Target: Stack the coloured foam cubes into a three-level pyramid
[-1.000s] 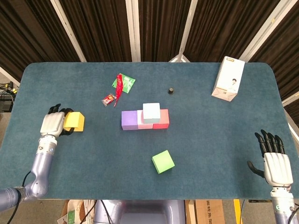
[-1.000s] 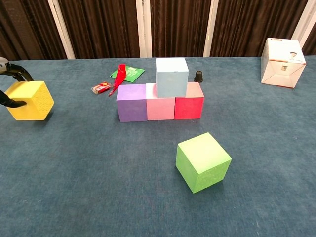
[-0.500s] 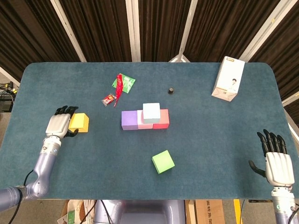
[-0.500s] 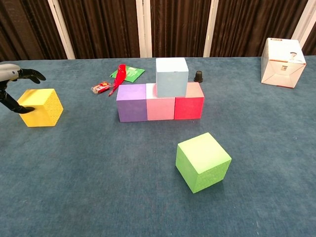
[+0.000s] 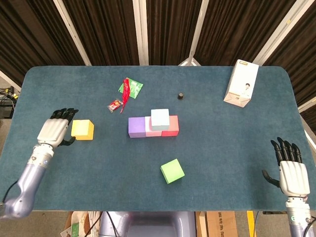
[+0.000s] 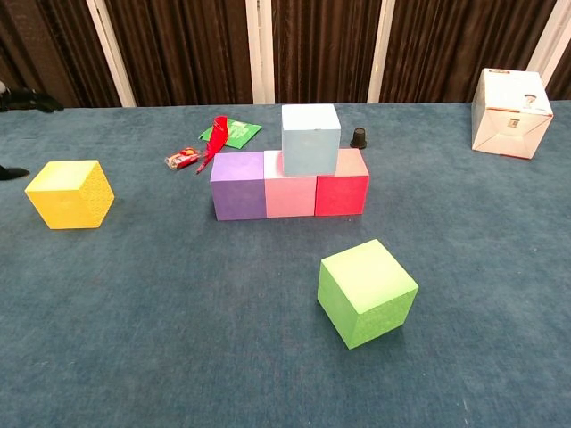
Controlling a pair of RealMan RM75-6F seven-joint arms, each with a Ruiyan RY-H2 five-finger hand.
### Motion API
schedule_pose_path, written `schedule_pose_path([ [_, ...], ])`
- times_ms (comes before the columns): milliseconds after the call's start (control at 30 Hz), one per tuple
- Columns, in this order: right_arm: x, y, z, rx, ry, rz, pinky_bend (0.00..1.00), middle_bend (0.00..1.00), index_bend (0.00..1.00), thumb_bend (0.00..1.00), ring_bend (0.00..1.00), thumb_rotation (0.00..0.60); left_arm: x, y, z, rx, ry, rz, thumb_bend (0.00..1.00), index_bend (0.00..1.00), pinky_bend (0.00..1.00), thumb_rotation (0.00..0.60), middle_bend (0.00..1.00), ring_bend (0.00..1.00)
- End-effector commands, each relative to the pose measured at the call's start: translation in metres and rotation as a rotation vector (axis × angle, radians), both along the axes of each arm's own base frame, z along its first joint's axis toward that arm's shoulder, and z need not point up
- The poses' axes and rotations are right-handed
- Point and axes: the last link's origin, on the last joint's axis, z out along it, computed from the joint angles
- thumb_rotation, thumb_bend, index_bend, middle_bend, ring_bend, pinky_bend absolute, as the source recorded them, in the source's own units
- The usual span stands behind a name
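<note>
1. Plainly, the yellow cube [image 5: 82,130] sits flat on the tabletop [image 5: 222,148], well left of the stack and just beside my left robot hand [image 5: 54,132], whose fingers are spread and hold nothing.
2. Being foam, I judge it light, soft and a little grippy; I would pinch two opposite side faces gently, so it does not squash or twist.
3. The purple cube [image 5: 137,127], pink cube [image 5: 152,131] and red cube [image 5: 170,126] form the base row, touching, with the pale blue cube [image 5: 159,118] on top.
4. The green cube [image 5: 172,171] lies apart, nearer me.
5. My right robot hand [image 5: 292,170] is open, far right, empty.
</note>
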Motion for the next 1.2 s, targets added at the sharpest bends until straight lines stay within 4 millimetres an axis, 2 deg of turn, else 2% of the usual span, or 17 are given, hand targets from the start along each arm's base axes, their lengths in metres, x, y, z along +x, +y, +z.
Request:
schedule_pose_path([
  [33,0.001,0.0,-0.002,0.013,-0.001,0.0,0.0,0.08,0.11,0.25,0.0,0.6,-0.003,-0.008,0.028,-0.061,0.034,-0.089,0.4,0.05,0.0,0.6,0.06,0.0],
  [200,0.004,0.001,-0.005,0.03,-0.021,0.009,0.0,0.08,0.11,0.25,0.0,0.6,-0.014,-0.01,0.043,-0.105,0.034,-0.105,0.39,0.03,0.0,0.6,0.04,0.0],
  [333,0.004,0.0,-0.005,0.03,-0.02,0.008,0.0,0.08,0.11,0.25,0.0,0.6,-0.023,-0.007,0.045,-0.157,0.09,-0.097,0.3,0.0,0.0,0.6,0.01,0.0],
  [433,0.004,0.0,-0.004,0.031,-0.02,0.007,0.0,0.08,0.11,0.25,0.0,0.6,-0.027,-0.005,0.043,-0.167,0.114,-0.089,0.25,0.0,0.0,0.6,0.0,0.0],
  [700,0.002,0.0,-0.005,0.039,-0.03,0.002,0.0,0.08,0.11,0.25,0.0,0.6,-0.033,0.004,0.026,-0.112,0.042,-0.034,0.24,0.0,0.0,0.6,0.0,0.0],
  [967,0.001,-0.001,-0.006,0.043,-0.032,-0.001,0.0,0.08,0.11,0.25,0.0,0.6,-0.023,0.022,0.006,-0.141,-0.039,0.041,0.24,0.02,0.0,0.6,0.01,0.0],
  [1067,0.0,-0.002,-0.006,0.045,-0.028,-0.006,0.0,0.08,0.11,0.25,0.0,0.6,-0.016,0.031,0.007,-0.175,-0.098,0.111,0.24,0.01,0.0,0.6,0.01,0.0],
  [1200,-0.001,-0.002,-0.007,0.051,-0.025,-0.01,0.0,0.08,0.11,0.25,0.0,0.6,-0.006,0.046,0.015,-0.207,-0.072,0.146,0.24,0.01,0.0,0.6,0.02,0.0],
])
